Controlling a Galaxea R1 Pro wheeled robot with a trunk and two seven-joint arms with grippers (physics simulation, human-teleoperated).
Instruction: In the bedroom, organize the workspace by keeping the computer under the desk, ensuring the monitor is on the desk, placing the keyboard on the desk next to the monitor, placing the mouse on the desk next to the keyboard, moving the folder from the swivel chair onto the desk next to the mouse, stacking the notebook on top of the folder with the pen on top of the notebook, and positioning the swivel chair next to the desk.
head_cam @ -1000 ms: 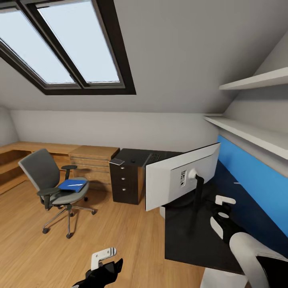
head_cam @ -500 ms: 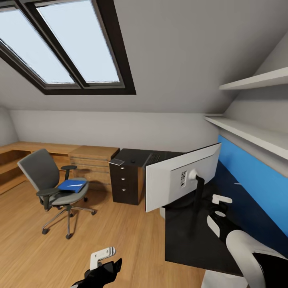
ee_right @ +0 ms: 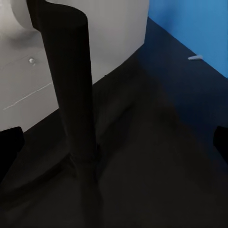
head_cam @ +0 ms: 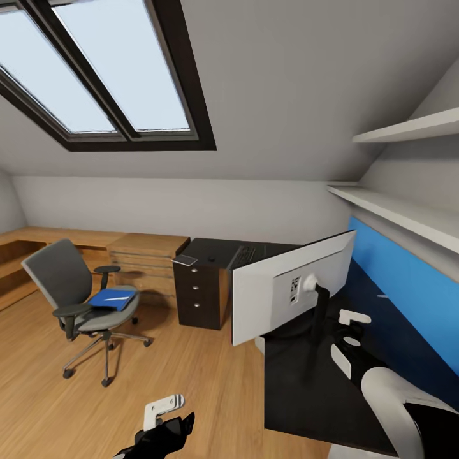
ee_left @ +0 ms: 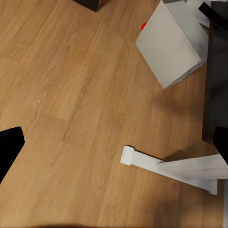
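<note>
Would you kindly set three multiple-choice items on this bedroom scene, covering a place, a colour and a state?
1. Where is the folder?
A on the chair seat
B on the desk
C on the floor

2. What colour is the folder?
A red
B blue
C green

3. What is the right end effector doing?
A gripping the pen
B open over the desk
C holding the folder

Key: 1 A, it lies on the chair. 2 B, bright blue. 3 B, its fingers are spread over the desk behind the monitor.
</note>
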